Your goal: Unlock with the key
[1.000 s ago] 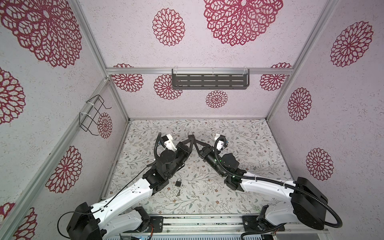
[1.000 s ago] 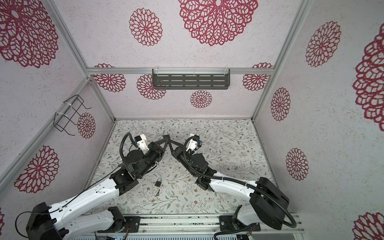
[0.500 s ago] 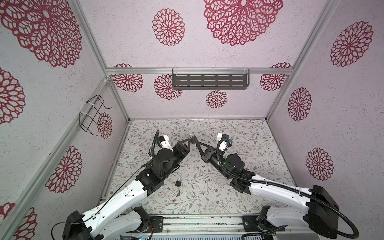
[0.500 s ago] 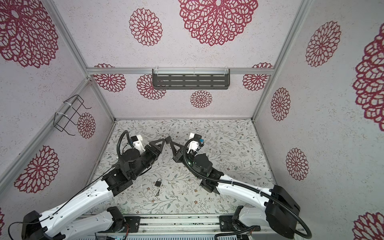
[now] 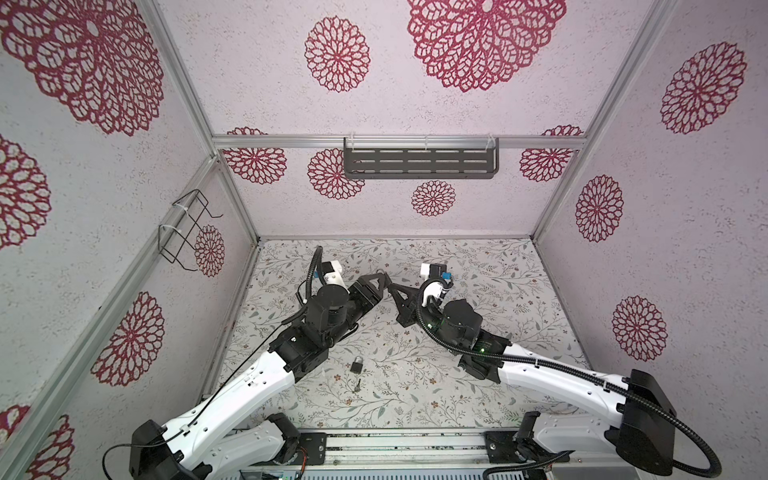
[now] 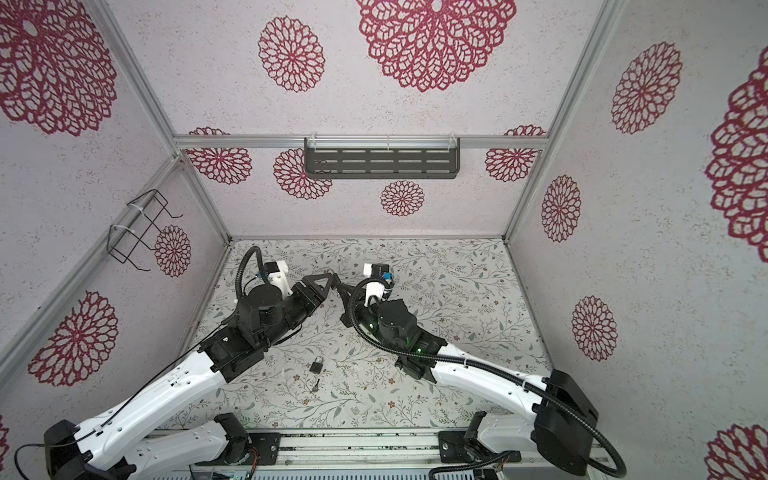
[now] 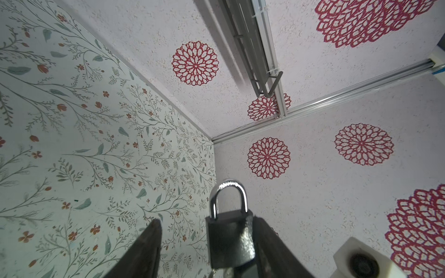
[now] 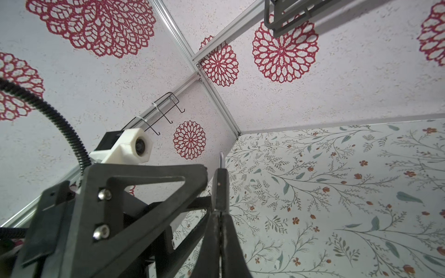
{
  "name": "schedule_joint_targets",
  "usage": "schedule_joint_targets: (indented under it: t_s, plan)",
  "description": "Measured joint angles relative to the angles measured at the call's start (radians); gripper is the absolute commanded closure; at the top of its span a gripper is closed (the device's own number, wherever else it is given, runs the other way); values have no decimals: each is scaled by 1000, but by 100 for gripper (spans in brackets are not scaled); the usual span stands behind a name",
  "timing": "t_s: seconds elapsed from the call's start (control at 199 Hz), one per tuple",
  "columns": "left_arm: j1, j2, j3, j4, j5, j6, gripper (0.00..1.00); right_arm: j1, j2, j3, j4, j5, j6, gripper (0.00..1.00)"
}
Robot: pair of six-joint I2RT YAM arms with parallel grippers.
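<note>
Key [image 5: 357, 386] and small padlock [image 5: 356, 365] lie loose, near, on the floral table [image 5: 457, 374]. Farther, a raised padlock [image 7: 230, 238] sits between the left gripper's [image 7: 206, 219] parted jaws. The right gripper [image 8: 219, 216], jaws closed, pinches its inserted key [image 8: 218, 210]. Wire rack [image 5: 183, 232] on the left wall, slotted shelf [image 5: 419, 164] on the far wall.

Between the fingers of the left gripper [image 7: 207, 220], the lower end of the padlock [image 7: 230, 237] faces away from view, so the keyhole is unseen. The pinched fingertips of the right gripper [image 8: 219, 213] cover whatever they clamp beneath the padlock's edge-on body. Well apart from all fingers, a slim metal piece [image 5: 358, 387] is too small to identify.
</note>
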State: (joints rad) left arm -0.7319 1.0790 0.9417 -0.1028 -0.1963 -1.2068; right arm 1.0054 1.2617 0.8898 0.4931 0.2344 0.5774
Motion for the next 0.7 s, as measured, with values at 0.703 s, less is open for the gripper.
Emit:
schedule_joint_targets:
  t_s: [0.703]
  plan:
    - [2, 85, 87, -95, 50, 3, 57, 21, 36, 77, -153, 56, -197, 100]
